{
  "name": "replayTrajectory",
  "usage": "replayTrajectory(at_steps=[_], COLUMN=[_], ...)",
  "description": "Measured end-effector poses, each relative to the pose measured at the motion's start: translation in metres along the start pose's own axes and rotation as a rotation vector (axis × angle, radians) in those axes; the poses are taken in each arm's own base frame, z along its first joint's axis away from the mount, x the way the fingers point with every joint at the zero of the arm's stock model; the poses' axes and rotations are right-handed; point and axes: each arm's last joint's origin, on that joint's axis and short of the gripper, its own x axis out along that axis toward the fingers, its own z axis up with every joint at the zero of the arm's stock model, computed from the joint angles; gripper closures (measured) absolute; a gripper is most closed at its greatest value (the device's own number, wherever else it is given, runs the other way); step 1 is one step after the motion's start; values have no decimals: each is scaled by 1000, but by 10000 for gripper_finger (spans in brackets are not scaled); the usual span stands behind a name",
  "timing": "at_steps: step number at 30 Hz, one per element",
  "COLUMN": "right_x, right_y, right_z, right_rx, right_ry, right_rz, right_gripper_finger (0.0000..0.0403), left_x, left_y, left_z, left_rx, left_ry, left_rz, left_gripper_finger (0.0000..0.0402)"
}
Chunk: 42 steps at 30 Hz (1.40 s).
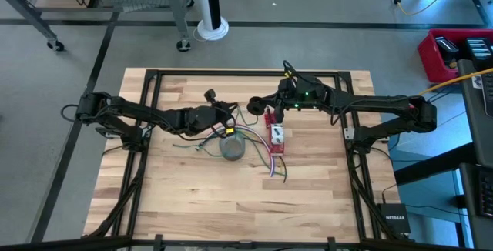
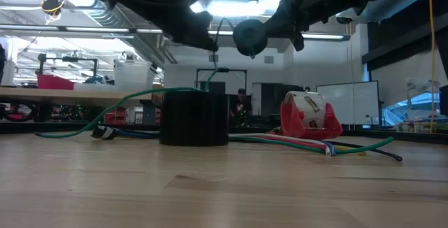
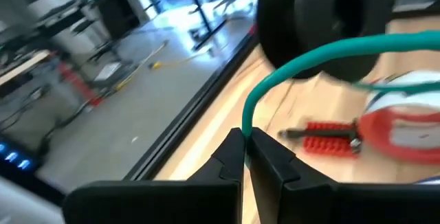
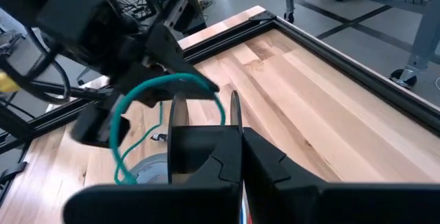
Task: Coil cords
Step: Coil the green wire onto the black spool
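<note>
A thin green cord (image 3: 309,52) rises from the table (image 2: 84,126) to my left gripper (image 3: 245,141), which is shut on it above the grey tape roll (image 1: 233,147). From the fingers the cord arcs over a black spool (image 4: 180,124) in front of my right gripper (image 4: 240,145), whose fingers are shut. In the high view both grippers meet over the table's middle, the left gripper (image 1: 233,115) facing the right gripper (image 1: 269,112). More cords (image 1: 275,166) lie on the table, fanned out beside a red tape dispenser (image 1: 275,137). My left gripper pinches the green cord (image 3: 246,124) between its two fingertips, somewhere along its length. The fingers point nearly level toward the table's right. The cord curves up and away from the tips toward the spool, and its other part hangs slack to the table. My right gripper is shut at the black spool's flange (image 4: 234,114), coming nearly level from the table's right. Its own fingers hide the place of contact. The spool is clear of the table, its flanges upright.
The grey tape roll (image 2: 194,118) stands on the wood below the grippers, with the red tape dispenser (image 2: 310,119) to its right. A black frame (image 1: 154,78) borders the tabletop. Bare wood lies toward the near edge (image 1: 231,212).
</note>
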Motion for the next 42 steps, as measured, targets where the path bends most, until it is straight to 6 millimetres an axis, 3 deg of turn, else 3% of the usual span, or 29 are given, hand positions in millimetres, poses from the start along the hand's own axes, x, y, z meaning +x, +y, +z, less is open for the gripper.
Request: replayTrajectory(at_steps=[9, 14, 22, 32, 42], right_x=[0, -1, -1, 20, 42], right_y=[4, 1, -1, -12, -20], right_z=[-2, -10, -14, -27, -35], right_rx=[3, 21, 30, 98, 189], right_ry=[48, 129, 166, 174, 116], right_rz=[127, 108, 69, -116, -199], right_gripper_finger=[400, 400, 400, 400, 400], left_x=[18, 27, 27, 26, 24], left_y=[29, 50, 78, 85, 86], left_z=[-7, -9, 21, 53, 40], left_rx=[-22, -32, -110, -212, -220], left_ry=[59, 81, -3, 2, 189], left_rz=[155, 218, 222, 110, 118], left_gripper_finger=[400, 400, 401, 401, 401])
